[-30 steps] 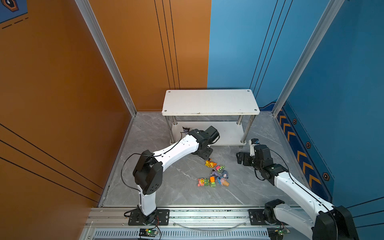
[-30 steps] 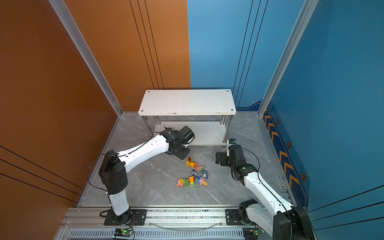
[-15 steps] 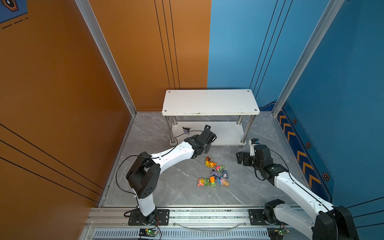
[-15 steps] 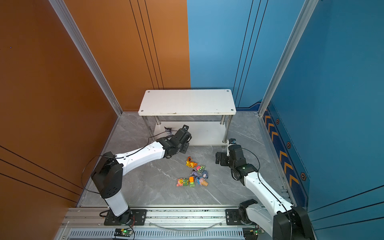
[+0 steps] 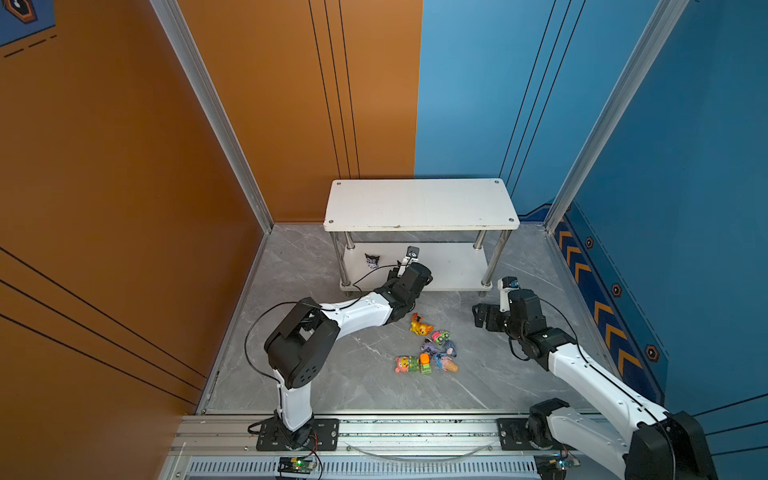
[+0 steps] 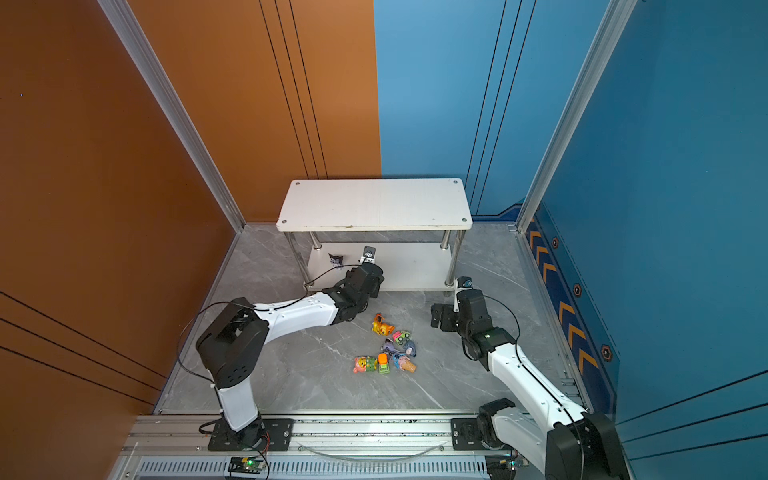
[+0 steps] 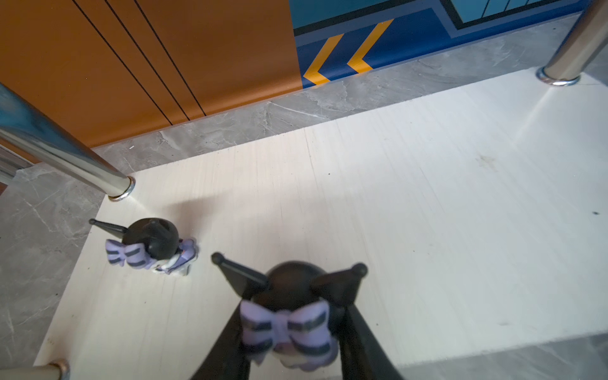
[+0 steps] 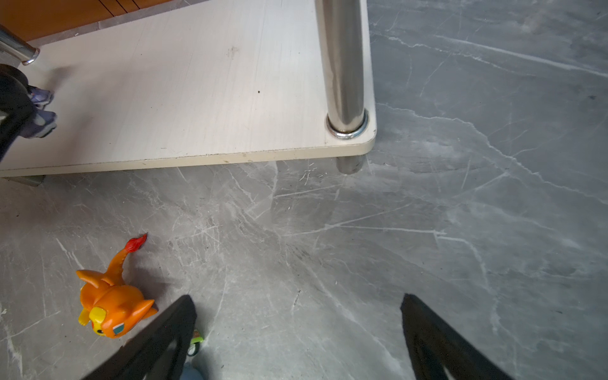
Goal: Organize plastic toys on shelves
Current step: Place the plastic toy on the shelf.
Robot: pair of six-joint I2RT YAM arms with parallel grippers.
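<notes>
Currently, the left pincer (image 7: 291, 317) is closed narrowly on a black-purple horned figurine (image 7: 289, 283). One finger bears on each flank below the head, so the toy is upright with its striped lilac bow toward the wrist camera. It is held over the lower board (image 7: 427, 214) of the shelves (image 5: 419, 203), toward the 9 o'clock end in a top view. Whether its feet touch the board cannot be told.

A matching horned figurine (image 7: 154, 243) already stands upright on that board, just beside the held one and nearer the 9 o'clock chrome leg (image 7: 82, 161). The likely purpose is to group like toys side by side on one tier.

The right pincer (image 8: 296, 297) is spread wide and grips nothing. It hangs low over the grey counter (image 8: 460, 230), at 2 o'clock of the toy cluster (image 5: 432, 349), probably staged for a pick. The orange dragon (image 8: 112, 309) sits at the cluster's 11 o'clock edge.

Both horned figurines are glossy moulded plastic, with a round black head, two thin tapering horns and lilac clothing.
</notes>
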